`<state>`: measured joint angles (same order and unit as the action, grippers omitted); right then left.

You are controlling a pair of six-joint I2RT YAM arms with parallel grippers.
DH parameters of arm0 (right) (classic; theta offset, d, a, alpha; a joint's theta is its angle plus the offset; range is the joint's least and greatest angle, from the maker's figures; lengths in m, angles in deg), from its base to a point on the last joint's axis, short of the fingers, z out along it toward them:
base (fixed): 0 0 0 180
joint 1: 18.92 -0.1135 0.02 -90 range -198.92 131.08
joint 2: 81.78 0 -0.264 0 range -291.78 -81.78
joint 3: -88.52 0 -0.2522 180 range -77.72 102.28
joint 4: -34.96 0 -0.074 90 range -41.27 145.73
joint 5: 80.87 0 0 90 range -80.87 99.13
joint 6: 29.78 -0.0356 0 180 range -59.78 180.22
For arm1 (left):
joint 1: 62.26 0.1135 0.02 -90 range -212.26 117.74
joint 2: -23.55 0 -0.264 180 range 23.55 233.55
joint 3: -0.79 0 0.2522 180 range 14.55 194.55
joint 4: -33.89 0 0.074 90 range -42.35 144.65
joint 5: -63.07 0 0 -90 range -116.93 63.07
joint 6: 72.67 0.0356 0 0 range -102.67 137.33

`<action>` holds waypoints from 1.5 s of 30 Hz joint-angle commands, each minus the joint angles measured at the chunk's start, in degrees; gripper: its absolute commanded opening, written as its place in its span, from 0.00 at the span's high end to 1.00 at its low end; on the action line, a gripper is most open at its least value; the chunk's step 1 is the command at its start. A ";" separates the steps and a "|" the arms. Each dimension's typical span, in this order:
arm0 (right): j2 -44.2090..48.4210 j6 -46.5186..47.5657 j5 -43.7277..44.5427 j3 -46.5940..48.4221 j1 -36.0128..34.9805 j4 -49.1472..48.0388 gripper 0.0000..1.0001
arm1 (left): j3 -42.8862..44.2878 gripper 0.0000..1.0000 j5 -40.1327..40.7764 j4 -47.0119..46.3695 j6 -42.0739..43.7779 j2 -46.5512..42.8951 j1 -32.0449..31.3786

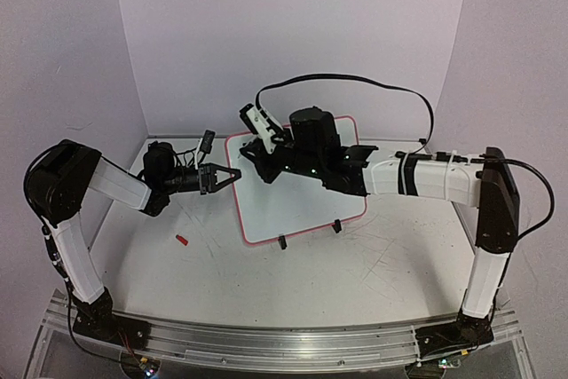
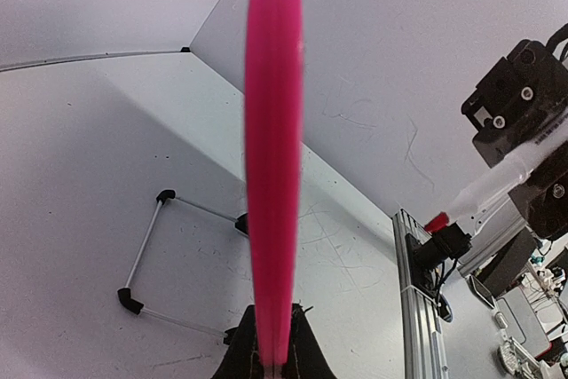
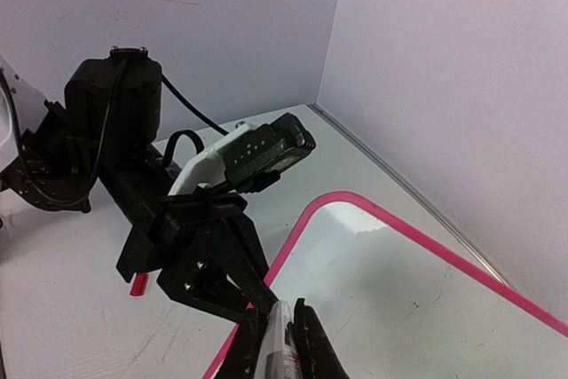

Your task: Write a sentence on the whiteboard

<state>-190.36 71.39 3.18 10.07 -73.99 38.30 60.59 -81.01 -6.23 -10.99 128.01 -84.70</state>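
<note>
Pale lilac walls (image 1: 293, 33) enclosed the white, scuffed worktop (image 1: 373, 272) on three sides, meeting at its far corners, while an aluminium rail (image 1: 266, 341) ran along its near edge under even light.

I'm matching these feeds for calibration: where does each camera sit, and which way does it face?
Top external: above and behind the bases, looking down at the table; both arms show whole.
Left wrist: on the left gripper, facing along the whiteboard rim it clamps, seen edge-on.
Right wrist: above the right gripper, facing down past its marker onto the whiteboard.
Shared: each wrist view shows the opposite arm.
</note>
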 commanded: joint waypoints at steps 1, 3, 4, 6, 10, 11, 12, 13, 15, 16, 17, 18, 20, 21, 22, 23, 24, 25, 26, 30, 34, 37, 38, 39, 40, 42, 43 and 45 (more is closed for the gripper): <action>-1.69 1.12 4.47 3.79 -0.39 -3.81 1.00 | 0.73 1.00 0.87 -0.74 3.96 -1.10 0.22; -2.31 0.74 5.44 4.33 -0.33 -4.50 1.00 | 0.56 1.00 1.07 -0.43 4.12 -1.09 0.30; -2.93 0.85 5.34 5.17 -0.38 -4.30 1.00 | 0.54 1.00 1.08 -0.32 4.14 -1.10 0.37; -4.25 0.90 5.57 6.95 -0.36 -3.17 1.00 | 0.50 1.00 1.10 -0.08 4.21 -1.28 0.38; -4.51 1.13 4.91 7.19 -0.33 -3.01 1.00 | 0.54 1.00 1.45 0.47 4.41 -1.73 0.36; -4.71 1.11 4.78 7.46 -0.34 -3.02 1.00 | 0.57 1.00 1.52 0.57 4.41 -1.77 0.36; -4.89 1.06 4.81 7.43 -0.33 -3.02 1.00 | 0.66 1.00 1.52 0.64 4.45 -1.81 0.33; -4.93 1.09 4.81 7.33 -0.34 -3.02 1.00 | 0.70 1.00 1.48 0.69 4.48 -1.85 0.34; -4.79 1.08 4.83 6.89 -0.36 -3.02 1.00 | 0.78 1.00 1.59 0.86 4.50 -1.86 0.37; -4.74 1.04 4.98 6.75 -0.36 -3.02 1.00 | 0.80 1.00 1.60 0.89 4.50 -1.81 0.35; -4.77 0.99 5.26 6.73 -0.33 -3.02 1.00 | 0.80 1.00 1.54 0.92 4.51 -1.77 0.37; -4.91 1.04 5.51 6.84 -0.35 -3.05 1.00 | 0.80 1.00 1.52 0.97 4.55 -1.79 0.37; -5.25 1.11 5.62 7.09 -0.32 -3.11 1.00 | 0.80 1.00 1.60 1.06 4.58 -1.77 0.37; -5.39 1.06 5.41 7.16 -0.35 -3.11 1.00 | 0.85 1.00 1.61 1.07 4.59 -1.74 0.37; -5.49 1.04 5.01 7.25 -0.36 -3.11 1.00 | 0.89 1.00 1.61 1.13 4.57 -1.78 0.37; -5.59 1.00 4.89 7.27 -0.32 -3.11 1.00 | 0.90 1.00 1.59 1.11 4.50 -1.76 0.37; -5.69 0.97 5.09 7.33 -0.31 -3.10 1.00 | 0.95 1.00 1.52 1.09 4.44 -1.77 0.34; -5.87 0.96 5.42 7.43 -0.30 -3.11 1.00 | 1.04 1.00 1.50 1.13 4.41 -1.80 0.36; -6.05 1.03 5.44 7.66 -0.24 -3.11 1.00 | 1.13 1.00 1.51 1.11 4.34 -1.74 0.37; -6.66 1.03 5.84 8.48 -0.15 -3.34 1.00 | 1.11 1.00 1.52 1.22 4.50 -1.74 0.35; -6.55 1.13 6.11 8.09 -0.14 -3.84 1.00 | 0.99 1.00 1.44 1.23 4.41 -1.86 0.37; -6.22 1.14 7.45 7.60 0.01 -4.26 1.00 | 1.06 1.00 1.42 1.26 4.41 -1.90 0.38; -6.13 1.13 7.50 7.43 0.00 -4.51 1.00 | 1.07 1.00 1.31 1.24 4.41 -1.97 0.38; -6.05 1.08 7.69 7.37 0.03 -4.68 1.00 | 1.07 1.00 1.32 1.26 4.41 -1.98 0.38; -6.03 1.05 7.77 7.32 -0.02 -4.77 1.00 | 1.12 1.00 1.33 1.27 4.40 -1.98 0.40; -5.92 1.09 7.75 7.21 -0.01 -4.92 1.00 | 1.15 1.00 1.23 1.26 4.33 -1.98 0.41; -5.82 1.12 7.79 7.16 -0.01 -5.09 1.00 | 1.16 1.00 1.20 1.29 4.32 -1.98 0.34; -5.57 1.14 7.67 6.93 0.02 -5.32 1.00 | 1.14 1.00 1.26 1.28 4.39 -2.07 0.40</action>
<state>-196.94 72.21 9.85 15.79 -73.97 35.99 60.59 -80.80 -4.82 -10.09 127.55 -84.64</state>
